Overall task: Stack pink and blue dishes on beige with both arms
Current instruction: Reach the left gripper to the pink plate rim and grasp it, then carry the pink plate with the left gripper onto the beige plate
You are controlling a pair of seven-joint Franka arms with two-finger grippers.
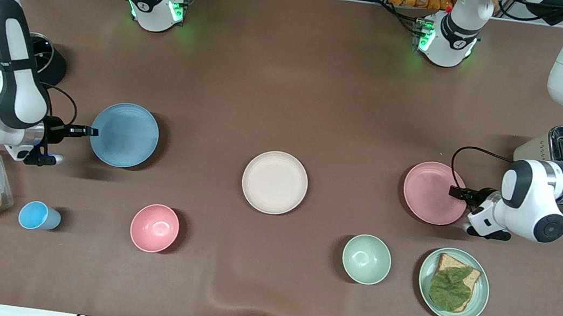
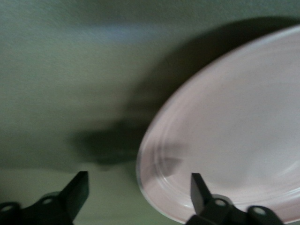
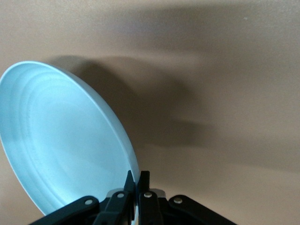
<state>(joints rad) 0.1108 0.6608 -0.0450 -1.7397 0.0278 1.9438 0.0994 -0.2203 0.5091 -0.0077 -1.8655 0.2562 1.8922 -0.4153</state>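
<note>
On desk: brown cloth-covered desk (image 1: 292, 72), flat round cream-beige plate (image 1: 274, 182) at centre.
Right gripper (image 1: 91, 131): jaws clenched on light blue round plate (image 1: 124, 134) rim.
Left gripper (image 1: 455, 192): jaws released, straddling pale pink round plate (image 1: 433, 193) rim.

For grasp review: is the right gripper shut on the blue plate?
Shut: right gripper pinches the blue plate rim, fingers nearly together.

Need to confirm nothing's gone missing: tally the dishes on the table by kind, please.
Plates: 4 (blue, pink, beige, green with bread)
Bowls: 2 (pink, green)
Cups: 1 (blue)
Total: 7
</note>
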